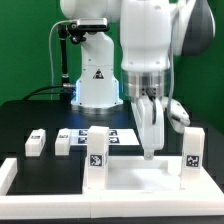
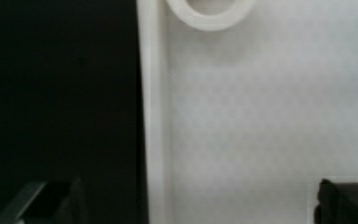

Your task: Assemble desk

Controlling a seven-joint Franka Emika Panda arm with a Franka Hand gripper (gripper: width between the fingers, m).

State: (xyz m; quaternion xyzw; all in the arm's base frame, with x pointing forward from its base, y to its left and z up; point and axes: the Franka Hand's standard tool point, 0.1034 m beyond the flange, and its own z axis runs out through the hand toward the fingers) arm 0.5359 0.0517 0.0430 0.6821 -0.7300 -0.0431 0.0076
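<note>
Two upright legs are standing on the tabletop up front; two loose legs are lying behind, toward the exterior view's left, marker board beside them.

The exterior view faced the arm low across the counter; the wrist view looked closely down onto the tabletop both shared.

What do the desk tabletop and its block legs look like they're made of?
Tabletop: probably moulded plastic, since it is uniform white and smooth with a raised rim. Legs: likely the same white plastic with a matte look, and black-and-white tags on their faces.
</note>
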